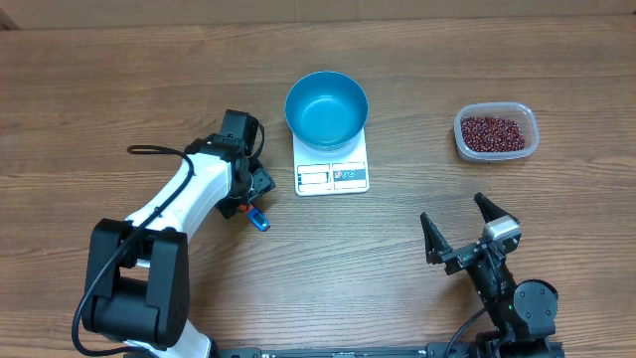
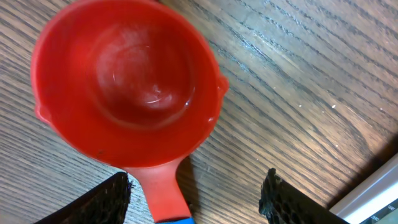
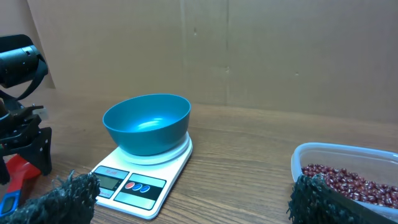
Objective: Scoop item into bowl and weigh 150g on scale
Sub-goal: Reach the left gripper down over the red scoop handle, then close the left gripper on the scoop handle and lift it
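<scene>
The blue bowl (image 1: 326, 107) is sitting empty on the white scale (image 1: 332, 171), toward twelve o'clock on the desk (image 1: 397, 288). The beans (image 1: 492, 131) are lying in a clear tub (image 1: 534, 134) at about three o'clock from the bowl, well apart from it. At eight o'clock from the scale, the left gripper (image 2: 196, 196) is hanging over the red scoop (image 2: 124, 81), its jaws standing released on either side of the handle (image 2: 165, 193) and not clamping it. The scoop's cup is empty. The right gripper (image 1: 453, 211) is hovering at five o'clock, spread wide and grasping nothing.
</scene>
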Controlling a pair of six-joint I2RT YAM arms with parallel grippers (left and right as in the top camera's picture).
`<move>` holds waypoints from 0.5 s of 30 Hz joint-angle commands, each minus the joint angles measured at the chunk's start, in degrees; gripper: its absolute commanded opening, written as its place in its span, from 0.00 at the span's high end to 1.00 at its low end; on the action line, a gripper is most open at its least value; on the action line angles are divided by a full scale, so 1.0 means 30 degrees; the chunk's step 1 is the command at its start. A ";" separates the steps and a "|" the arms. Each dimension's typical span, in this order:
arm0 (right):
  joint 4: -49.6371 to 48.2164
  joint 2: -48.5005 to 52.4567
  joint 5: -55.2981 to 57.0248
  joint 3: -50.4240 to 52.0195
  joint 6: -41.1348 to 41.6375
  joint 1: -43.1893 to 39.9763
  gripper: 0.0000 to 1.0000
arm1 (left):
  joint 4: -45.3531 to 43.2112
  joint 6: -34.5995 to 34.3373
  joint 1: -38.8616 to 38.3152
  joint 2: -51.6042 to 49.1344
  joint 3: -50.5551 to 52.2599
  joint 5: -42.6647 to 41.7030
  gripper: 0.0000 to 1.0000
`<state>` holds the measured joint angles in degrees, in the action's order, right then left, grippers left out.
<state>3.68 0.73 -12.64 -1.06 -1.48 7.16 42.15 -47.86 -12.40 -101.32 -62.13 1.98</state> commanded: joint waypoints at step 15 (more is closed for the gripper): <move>-0.0109 -0.0189 0.0204 0.0204 0.0138 -0.0066 0.00 | -0.1384 -0.1290 -0.0131 -0.0197 0.1304 0.0954 0.36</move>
<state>3.68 0.73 -12.62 -1.06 -1.48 7.16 38.41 -50.22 -12.40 -101.32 -59.09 3.20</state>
